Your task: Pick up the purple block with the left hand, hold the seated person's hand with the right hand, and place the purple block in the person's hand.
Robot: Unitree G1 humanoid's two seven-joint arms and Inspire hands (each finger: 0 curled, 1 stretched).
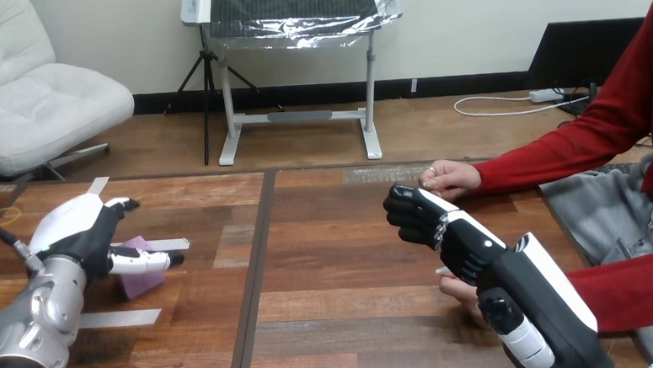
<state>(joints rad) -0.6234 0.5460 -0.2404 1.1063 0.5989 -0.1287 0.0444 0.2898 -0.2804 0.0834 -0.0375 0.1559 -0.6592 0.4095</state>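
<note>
Twice scanned the wooden table (327, 268): found the right hand (426, 218) open, holding nothing, wrist over the person's nearer hand (455, 289). Caught the left hand (85, 234) loose, uncurled, one finger lying across the purple block (144, 281), down at left.

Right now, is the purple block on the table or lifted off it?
On the table: the purple block sits flat on its surface, the left hand over it.
</note>
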